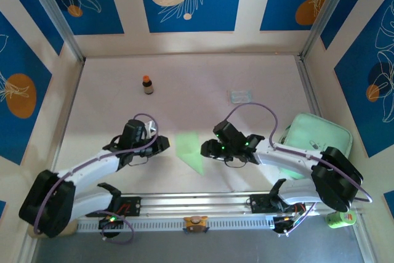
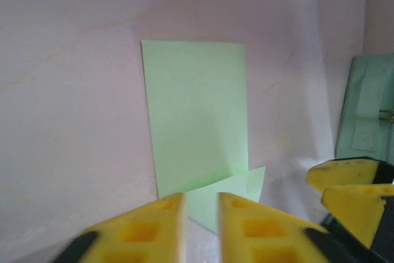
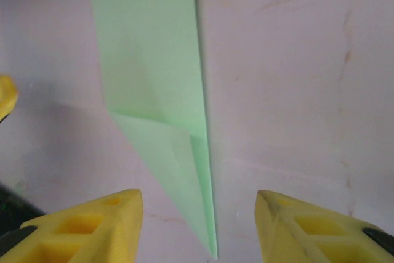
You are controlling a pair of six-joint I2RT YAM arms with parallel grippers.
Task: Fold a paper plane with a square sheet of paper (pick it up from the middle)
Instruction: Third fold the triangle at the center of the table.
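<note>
Lying flat on the pale table (image 1: 246, 72), the folded sheet of pale green paper (image 1: 188, 148) sits between the two grippers, towards the near side. It is folded into a long narrow shape, squared off at the far end and tapering to a point at the near end, with one corner flap turned over. The left gripper (image 1: 162, 145) is just left of it, its yellow fingers (image 2: 154, 226) a narrow gap apart and holding nothing. The right gripper (image 1: 207, 150) is just right of the paper, its fingers (image 3: 104, 226) spread wide and empty; in the right wrist view the paper's point lies between them. A small brown bottle with an orange cap (image 1: 148, 84) stands well back on the left, a clear plastic packet (image 1: 240, 96) lies further right, and a mint green tray (image 1: 317, 140) sits beside the right arm
</note>
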